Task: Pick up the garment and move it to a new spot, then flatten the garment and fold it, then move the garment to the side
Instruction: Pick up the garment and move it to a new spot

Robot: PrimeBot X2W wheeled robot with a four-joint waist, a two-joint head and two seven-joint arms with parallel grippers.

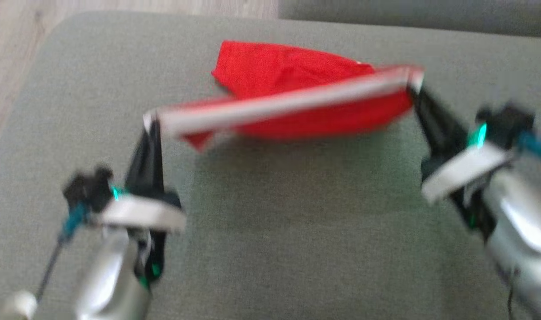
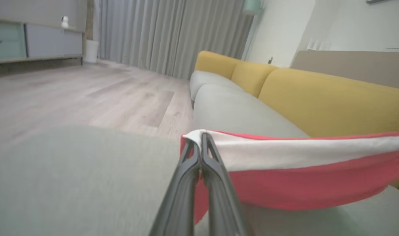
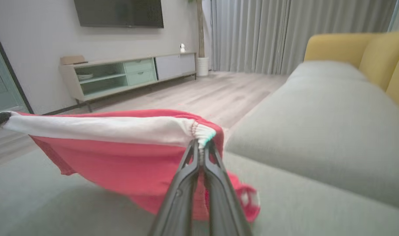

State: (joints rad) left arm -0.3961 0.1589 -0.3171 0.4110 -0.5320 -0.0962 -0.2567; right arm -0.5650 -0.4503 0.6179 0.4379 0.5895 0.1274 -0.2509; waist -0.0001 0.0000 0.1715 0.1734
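Hanging mid-frame, garment (image 1: 297, 126): seemingly light, limp red cloth, best held by white band (image 1: 279, 104), ends clamped tight in left gripper (image 1: 151, 124) and right gripper (image 1: 414, 90).

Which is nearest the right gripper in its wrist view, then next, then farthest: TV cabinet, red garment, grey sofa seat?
1. Red garment: pinched in the right gripper.
2. Grey sofa seat: just to the right.
3. TV cabinet: far left, against the wall.
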